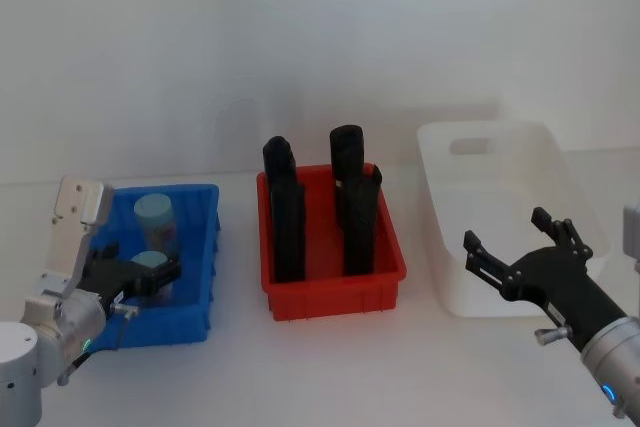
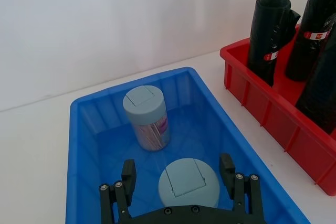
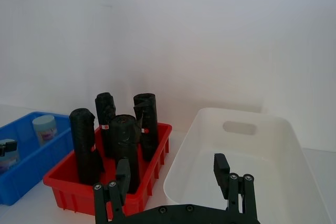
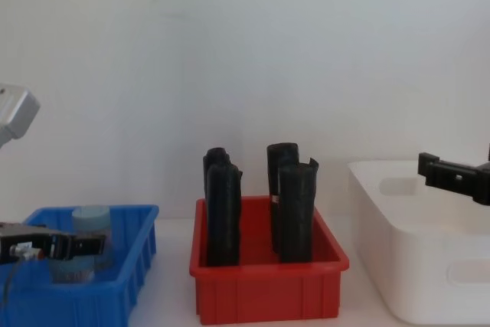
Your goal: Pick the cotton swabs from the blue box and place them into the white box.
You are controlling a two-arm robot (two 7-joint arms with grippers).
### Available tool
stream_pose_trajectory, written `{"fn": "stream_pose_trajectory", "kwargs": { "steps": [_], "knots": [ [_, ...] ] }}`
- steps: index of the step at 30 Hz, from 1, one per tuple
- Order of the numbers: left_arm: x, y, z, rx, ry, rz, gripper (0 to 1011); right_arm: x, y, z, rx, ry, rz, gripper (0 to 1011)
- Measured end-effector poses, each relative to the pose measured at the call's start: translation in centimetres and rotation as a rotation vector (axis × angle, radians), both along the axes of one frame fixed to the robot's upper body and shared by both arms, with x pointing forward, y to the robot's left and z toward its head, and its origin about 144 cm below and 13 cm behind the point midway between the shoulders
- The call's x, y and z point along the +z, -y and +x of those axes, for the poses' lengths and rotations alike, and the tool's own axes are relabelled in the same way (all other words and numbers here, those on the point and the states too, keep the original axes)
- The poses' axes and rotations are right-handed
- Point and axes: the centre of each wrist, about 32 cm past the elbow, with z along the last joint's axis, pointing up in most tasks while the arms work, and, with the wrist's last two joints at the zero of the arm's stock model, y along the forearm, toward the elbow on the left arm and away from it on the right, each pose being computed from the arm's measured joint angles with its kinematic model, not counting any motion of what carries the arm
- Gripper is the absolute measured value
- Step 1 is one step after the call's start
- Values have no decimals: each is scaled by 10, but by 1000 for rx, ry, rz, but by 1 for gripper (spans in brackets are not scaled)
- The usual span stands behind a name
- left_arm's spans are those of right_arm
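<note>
Two cotton swabs tubs with pale blue-grey lids stand in the blue box (image 1: 207, 247) at the left. The far tub (image 2: 147, 115) stands free near the back wall. My left gripper (image 2: 177, 171) is open and lowered inside the box, one finger on each side of the near tub (image 2: 189, 184), with small gaps still showing. In the head view that gripper (image 1: 150, 277) reaches in from the box's left. My right gripper (image 1: 505, 230) hovers open and empty over the front left part of the white box (image 1: 560, 162).
A red bin (image 1: 335, 299) with several tall black rolls (image 1: 288, 217) stands between the blue box and the white box. Bare white tabletop runs along the front, and a white wall stands close behind.
</note>
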Motion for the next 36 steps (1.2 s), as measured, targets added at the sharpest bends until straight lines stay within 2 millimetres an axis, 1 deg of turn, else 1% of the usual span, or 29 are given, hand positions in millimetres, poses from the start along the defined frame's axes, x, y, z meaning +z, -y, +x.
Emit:
{"fn": "stream_pose_trajectory", "kwargs": {
  "steps": [7,11,12,15,16,18,20,30,36],
  "knots": [
    [-3,-2,1,2,-15,-7,995,0,0,0,0,0,0,1001],
    [-5,-2,0,2,-23,-11,906,0,0,0,0,0,0,1001],
    [-5,-3,0,2,-27,-11,861,0,0,0,0,0,0,1001],
    [-6,-3,-1,3,-32,-12,810,0,0,0,0,0,0,1001],
    [-6,-3,-1,4,-33,-13,757,0,0,0,0,0,0,1001],
    [-7,-4,-2,5,-37,-15,691,0,0,0,0,0,0,1001],
    [-7,-4,-3,5,-40,-17,672,0,0,0,0,0,0,1001],
    [-6,-5,-5,4,-40,-22,671,0,0,0,0,0,0,1001],
    [1,-4,-7,-3,-13,-17,671,0,0,0,0,0,0,1001]
  ]
}}
